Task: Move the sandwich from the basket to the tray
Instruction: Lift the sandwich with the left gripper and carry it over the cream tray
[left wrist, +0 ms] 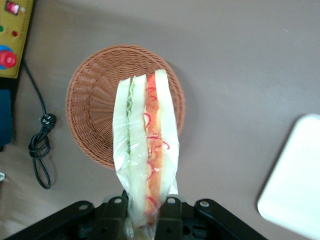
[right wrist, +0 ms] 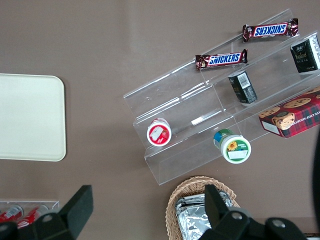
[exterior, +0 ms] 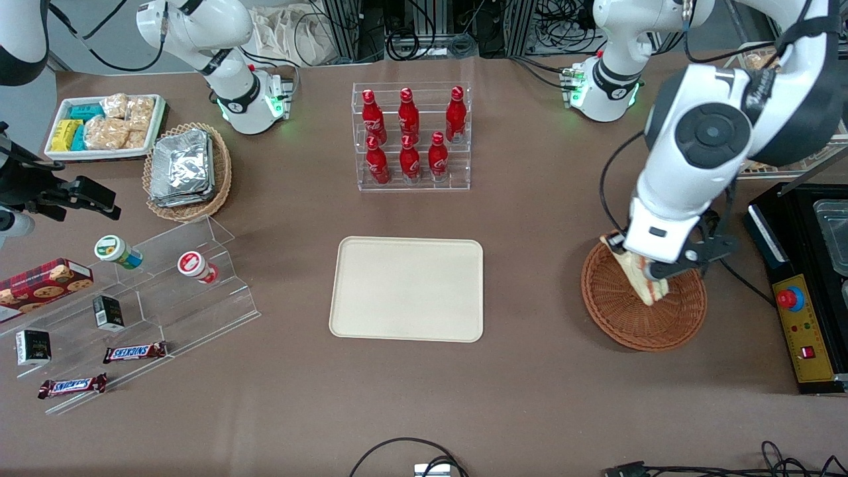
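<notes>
Left wrist view only — gripper (left wrist: 147, 212) clamped on sandwich (left wrist: 145, 145), above basket (left wrist: 92, 115), filling exposed.

The black two-finger gripper (left wrist: 146, 212) grips a clear-wrapped pale bread sandwich (left wrist: 145, 150) striped orange-red and green. Below it sits a reddish-brown woven wicker basket (left wrist: 95, 100); the flat rectangular tray (exterior: 407, 289) is plain cream-beige.

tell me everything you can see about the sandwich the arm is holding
The sandwich is a long wedge of pale bread slices in clear wrap, with green and orange-red filling showing along its edge. The gripper is shut on one end, holding it lifted above the round woven basket, clear of the weave. The cream tray lies toward the parked arm's end.
</notes>
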{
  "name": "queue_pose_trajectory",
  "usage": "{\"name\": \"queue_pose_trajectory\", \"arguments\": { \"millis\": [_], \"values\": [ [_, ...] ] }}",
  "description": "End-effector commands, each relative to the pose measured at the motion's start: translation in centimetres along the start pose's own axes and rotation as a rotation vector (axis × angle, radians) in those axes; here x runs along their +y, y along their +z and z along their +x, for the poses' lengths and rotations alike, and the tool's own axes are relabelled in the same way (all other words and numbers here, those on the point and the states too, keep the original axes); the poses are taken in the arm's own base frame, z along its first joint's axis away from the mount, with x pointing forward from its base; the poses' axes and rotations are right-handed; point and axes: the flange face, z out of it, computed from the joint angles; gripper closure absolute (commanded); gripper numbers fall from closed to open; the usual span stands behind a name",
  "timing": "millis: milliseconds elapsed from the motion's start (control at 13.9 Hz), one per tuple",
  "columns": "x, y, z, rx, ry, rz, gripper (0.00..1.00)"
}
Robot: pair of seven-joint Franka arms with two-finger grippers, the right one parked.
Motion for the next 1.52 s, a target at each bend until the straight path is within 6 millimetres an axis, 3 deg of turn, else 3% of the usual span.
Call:
{"name": "queue_pose_trajectory", "arguments": {
  "millis": [0, 216, 361, 505, 577, 649, 722, 794, 866, 1155, 1443],
  "values": [
    [3.1, -2.6, -1.5, 0.009, 0.114, -0.025, 0.98],
    [8.4, -3.5, -4.8, -0.007, 0.228, -0.095, 0.95],
    [12.3, -2.6, -6.3, -0.035, 0.306, -0.130, 0.92],
    [14.2, -1.5, -6.5, -0.033, 0.335, -0.168, 0.92],
    [15.1, -0.1, -6.3, -0.039, 0.346, -0.186, 0.92],
    [18.1, 1.6, -8.3, -0.043, 0.414, -0.179, 0.91],
    [21.1, 4.1, -10.4, -0.023, 0.476, -0.121, 0.89],
    [22.8, 7.6, -10.8, -0.030, 0.505, -0.074, 0.89],
    [23.6, 10.2, -10.2, -0.040, 0.493, -0.062, 0.89],
    [25.9, 14.0, -9.3, -0.008, 0.481, -0.160, 0.89],
    [27.0, 19.3, -8.5, 0.008, 0.465, -0.164, 0.89]
  ]
}}
